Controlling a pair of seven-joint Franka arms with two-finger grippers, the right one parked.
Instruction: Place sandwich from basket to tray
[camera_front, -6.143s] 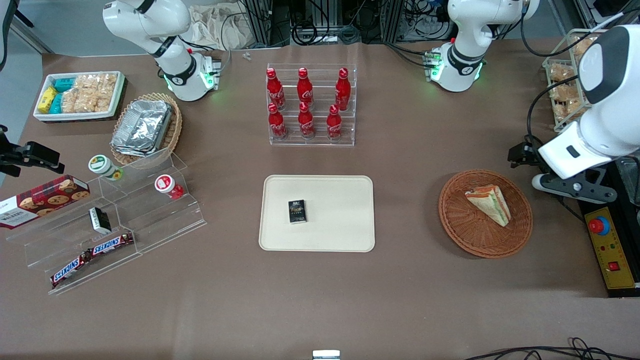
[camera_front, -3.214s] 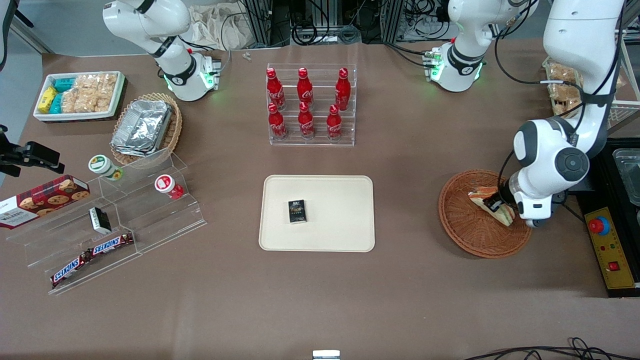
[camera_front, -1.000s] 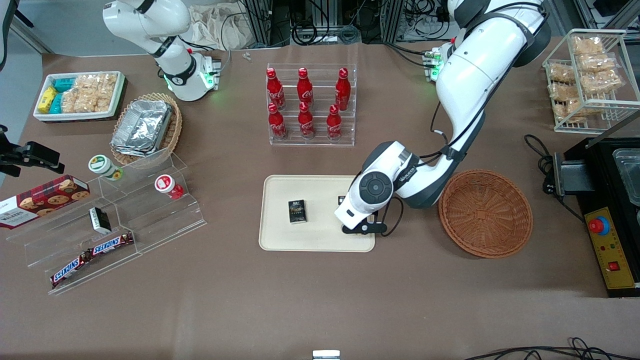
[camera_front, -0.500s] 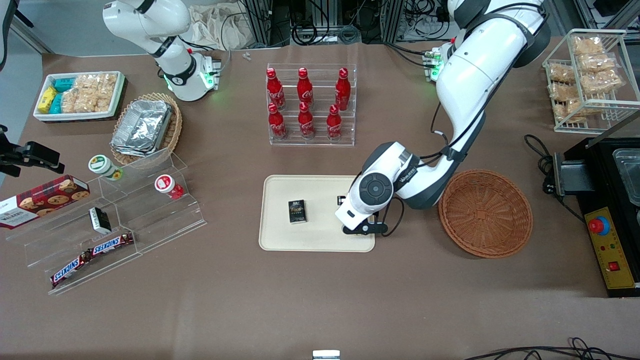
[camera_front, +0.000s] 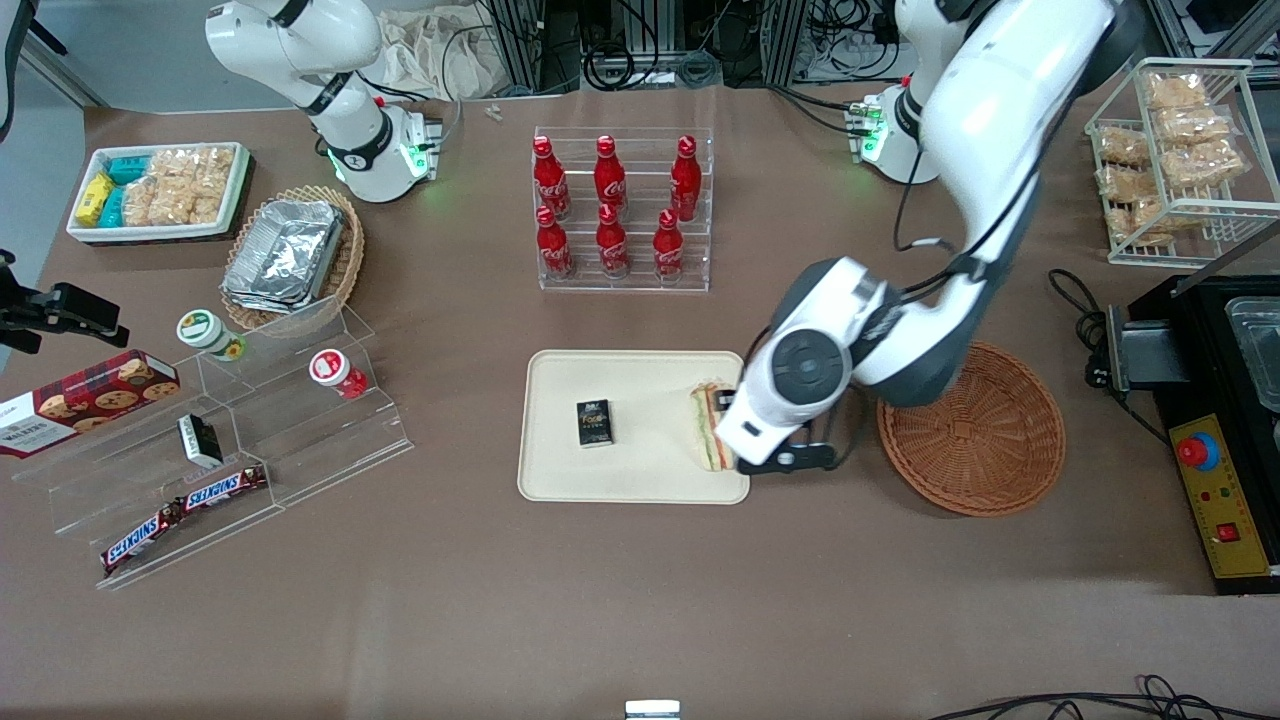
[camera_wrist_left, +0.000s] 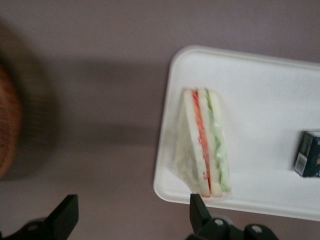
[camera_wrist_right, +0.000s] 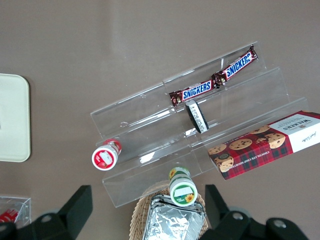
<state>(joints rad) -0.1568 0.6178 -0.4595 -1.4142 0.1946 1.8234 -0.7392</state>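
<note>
The sandwich (camera_front: 708, 428) (camera_wrist_left: 205, 145) lies on the cream tray (camera_front: 640, 470) (camera_wrist_left: 265, 85), by the tray's edge nearest the working arm's end, its layered side up. My gripper (camera_wrist_left: 134, 220) hangs open above the bare table beside that edge, between the tray and the wicker basket (camera_front: 970, 430) (camera_wrist_left: 7, 130). Nothing is between its fingers (camera_wrist_left: 199, 210). One fingertip overlaps the tray's rim in the left wrist view, clear of the sandwich. The basket holds nothing. In the front view the arm's wrist (camera_front: 790, 385) covers the gripper and part of the sandwich.
A small black box (camera_front: 594, 421) (camera_wrist_left: 310, 154) lies mid-tray. A rack of red bottles (camera_front: 622, 215) stands farther from the front camera than the tray. Acrylic shelves with snacks (camera_front: 230, 440) lie toward the parked arm's end. A wire rack (camera_front: 1180, 150) stands toward the working arm's end.
The gripper has let go of the sandwich, risen, and shifted off the tray toward the basket. The sandwich, hidden under the wrist before, now shows lying on the tray.
</note>
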